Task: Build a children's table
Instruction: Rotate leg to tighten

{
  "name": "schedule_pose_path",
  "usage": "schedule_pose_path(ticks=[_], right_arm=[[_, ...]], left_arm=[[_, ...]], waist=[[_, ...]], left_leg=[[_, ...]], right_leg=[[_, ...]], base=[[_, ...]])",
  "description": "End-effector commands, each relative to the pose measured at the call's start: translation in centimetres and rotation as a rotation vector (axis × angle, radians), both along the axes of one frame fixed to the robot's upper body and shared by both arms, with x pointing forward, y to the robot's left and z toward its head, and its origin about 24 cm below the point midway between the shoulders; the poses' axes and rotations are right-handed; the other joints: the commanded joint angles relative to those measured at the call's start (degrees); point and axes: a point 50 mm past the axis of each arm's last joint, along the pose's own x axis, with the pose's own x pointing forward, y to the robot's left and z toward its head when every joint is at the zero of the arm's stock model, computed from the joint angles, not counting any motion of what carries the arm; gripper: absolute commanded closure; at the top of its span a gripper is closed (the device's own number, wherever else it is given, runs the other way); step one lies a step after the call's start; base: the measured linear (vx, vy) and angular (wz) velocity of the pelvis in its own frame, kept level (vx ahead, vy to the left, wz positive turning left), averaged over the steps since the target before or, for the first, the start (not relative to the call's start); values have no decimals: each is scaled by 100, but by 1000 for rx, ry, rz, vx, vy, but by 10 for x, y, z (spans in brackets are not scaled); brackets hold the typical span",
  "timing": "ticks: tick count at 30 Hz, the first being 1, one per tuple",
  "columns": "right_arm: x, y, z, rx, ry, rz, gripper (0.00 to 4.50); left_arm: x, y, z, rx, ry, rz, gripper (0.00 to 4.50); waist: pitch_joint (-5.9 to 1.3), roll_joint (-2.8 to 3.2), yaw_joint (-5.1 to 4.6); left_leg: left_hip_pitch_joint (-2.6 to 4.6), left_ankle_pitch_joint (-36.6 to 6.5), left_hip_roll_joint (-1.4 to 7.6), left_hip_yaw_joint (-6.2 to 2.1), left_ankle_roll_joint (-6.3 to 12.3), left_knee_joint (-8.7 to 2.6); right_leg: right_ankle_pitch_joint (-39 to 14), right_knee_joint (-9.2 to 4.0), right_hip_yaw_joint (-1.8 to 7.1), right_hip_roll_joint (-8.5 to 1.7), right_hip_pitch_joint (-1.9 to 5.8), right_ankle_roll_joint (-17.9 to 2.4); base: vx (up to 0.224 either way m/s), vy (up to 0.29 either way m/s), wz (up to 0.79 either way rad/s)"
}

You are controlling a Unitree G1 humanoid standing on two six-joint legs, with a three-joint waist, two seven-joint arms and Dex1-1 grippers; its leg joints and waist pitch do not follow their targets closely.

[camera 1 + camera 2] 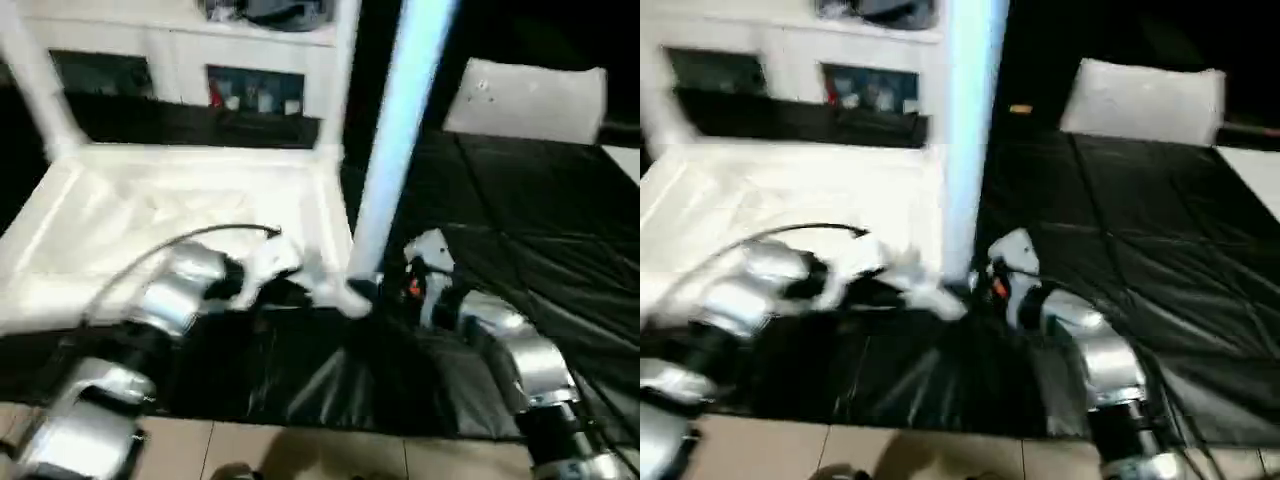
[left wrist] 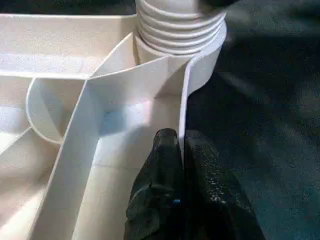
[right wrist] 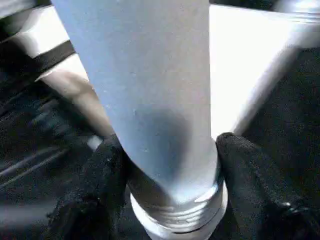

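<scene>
The white tabletop [image 1: 180, 215] lies upside down on a black mat, ribbed underside up. A white leg [image 1: 395, 140] stands upright in its near right corner socket [image 2: 180, 60], with the threaded end showing at the socket. My right gripper [image 3: 170, 160] grips this leg just above the thread, one black finger [image 3: 105, 180] pressed on each side. My left gripper [image 2: 181, 145] is shut on the thin rim wall of the tabletop, close to that same corner. Two more legs [image 1: 35, 85] [image 1: 343, 70] stand in the far corners.
A flat white sheet [image 1: 525, 100] lies on the black mat [image 1: 520, 230] at the far right. White glass-door cabinets [image 1: 180, 60] stand behind the tabletop. Beige floor tiles [image 1: 300, 450] run along the near edge of the mat.
</scene>
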Motion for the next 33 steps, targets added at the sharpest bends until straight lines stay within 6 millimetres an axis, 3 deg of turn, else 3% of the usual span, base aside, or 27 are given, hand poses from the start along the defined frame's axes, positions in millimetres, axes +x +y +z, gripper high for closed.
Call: schedule_pose_path(ticks=[1,2,3,4,5,6,7,8,9,10,11,12,13,14,15,16,18,19,20,25,27,28,30,33], right_arm=[[-12,49,-19,39,114,30,207],[-7,58,-19,37,122,-43,207],[-5,60,-19,34,124,-62,207],[-2,64,-19,27,127,-103,207],[1,67,-17,27,131,-139,207],[4,71,-16,37,135,-171,207],[8,75,-12,66,151,-229,207],[8,75,-12,66,151,-229,207],[9,76,-11,75,154,-240,207],[10,76,-11,76,152,-252,207],[10,76,-11,75,151,-254,207],[10,76,-11,74,150,-259,207],[10,74,-12,78,158,-275,207],[9,69,-14,78,166,-296,207],[9,68,-14,78,167,-300,207],[9,61,-16,95,179,-326,207],[9,57,-17,107,185,-341,207],[9,53,-17,117,190,-352,208],[9,51,-17,116,190,-353,209],[8,39,-17,113,186,-328,209],[7,35,-16,106,187,-304,209],[8,27,-15,86,187,-262,209],[8,21,-13,67,186,-224,209],[8,10,-9,25,200,-136,209]], left_arm=[[8,-44,7,-128,-78,164,450],[10,-55,9,-147,-86,203,450],[10,-57,10,-151,-87,212,450],[11,-62,11,-156,-96,237,450],[12,-65,12,-155,-106,259,450],[12,-68,13,-154,-113,274,450],[12,-73,14,-148,-119,285,450],[12,-73,14,-148,-119,285,450],[11,-74,14,-144,-118,274,450],[9,-73,13,-137,-114,266,450],[9,-72,12,-136,-113,264,450],[8,-72,12,-132,-110,260,450],[7,-68,10,-118,-112,248,450],[5,-61,7,-98,-118,236,450],[5,-59,6,-94,-120,234,450],[4,-49,4,-69,-132,214,450],[4,-45,3,-57,-138,209,450],[4,-40,3,-46,-143,202,450],[3,-38,3,-42,-143,199,450],[-1,-26,4,-33,-146,136,450],[-3,-21,4,-26,-144,105,450],[-5,-15,4,-14,-139,57,450],[-7,-11,4,-7,-139,14,450],[-9,-4,6,10,-140,-44,450]], waist=[[-177,101,-150],[-166,126,-221],[-145,151,-213],[-128,229,-17],[-170,46,86],[-170,46,86],[-253,-237,-3],[-216,-262,-1],[-236,-78,89],[-290,-52,60],[-342,2,-101],[-331,15,-121],[-302,-20,-168],[-275,-50,-175],[-282,-48,-166],[-323,-57,-161],[-336,-64,-159],[-326,-69,-148],[-321,-52,-149],[-339,-29,-143],[-339,-30,-147],[-382,7,-144],[-384,-14,-140],[-429,-19,-123]], left_leg=[[149,-3658,441,-346,-354,-564],[4,-4243,556,-411,-443,-786],[-96,-4544,598,-417,-512,-938],[-457,-5208,635,-188,-617,-1372],[-237,-4595,465,104,-474,-1319],[-237,-4595,465,104,-474,-1319],[326,-1032,-87,-191,13,392],[-323,-55,-90,-369,108,250],[-325,6,98,-411,-72,-75],[-280,8,181,-352,-179,-297],[1,-1073,328,-343,-165,-427],[-18,-1271,323,-326,-120,-462],[-87,-1690,305,-301,-56,-502],[-80,-2101,261,-272,-44,-492],[-75,-2164,256,-275,-44,-481],[-123,-1868,257,-253,14,-491],[-133,-1695,258,-238,45,-494],[-126,-1407,271,-202,123,-507],[-156,-1319,280,-193,124,-513],[-156,-1207,293,-168,67,-509],[-153,-1137,300,-150,91,-504],[-157,-1018,305,-146,101,-492],[-157,-947,297,-134,137,-482],[-134,-669,315,-107,177,-444]], right_leg=[[-3715,-673,46,-531,84,-199],[-3074,-414,13,-487,256,-273],[-2724,-201,43,-433,333,-322],[-1679,671,67,-208,570,-400],[-1816,719,375,-163,324,-285],[-1816,719,375,-163,324,-285],[-5557,-750,839,-1004,-400,-79],[-5037,-543,767,-1024,202,-177],[-4250,-430,649,-944,267,-308],[-3118,-309,522,-667,220,-418],[-1327,-99,486,-417,32,-787],[-1123,-110,494,-422,50,-934],[-1445,-190,500,-452,81,-1013],[-2272,-291,509,-488,32,-897],[-2580,-328,516,-526,24,-835],[-2802,-379,545,-560,40,-638],[-2676,-375,550,-554,44,-617],[-2345,-370,559,-529,19,-633],[-2248,-351,555,-531,40,-665],[-1966,-321,560,-510,47,-741],[-1747,-299,558,-497,57,-807],[-1470,-269,558,-492,83,-878],[-1293,-260,552,-475,101,-911],[-809,-184,544,-474,121,-1126]], base=[[-31,88,-8],[-31,88,-8],[-82,77,-8],[-108,42,8],[-108,42,8],[-17,-55,28],[32,-113,4],[32,-113,4],[97,-12,-33],[77,35,-10],[77,35,-10],[0,0,0],[0,0,0],[0,0,0],[0,0,0],[0,0,0],[0,0,0],[0,0,0],[0,0,0],[0,0,0],[0,0,0],[0,0,0],[0,0,0],[0,0,0]])
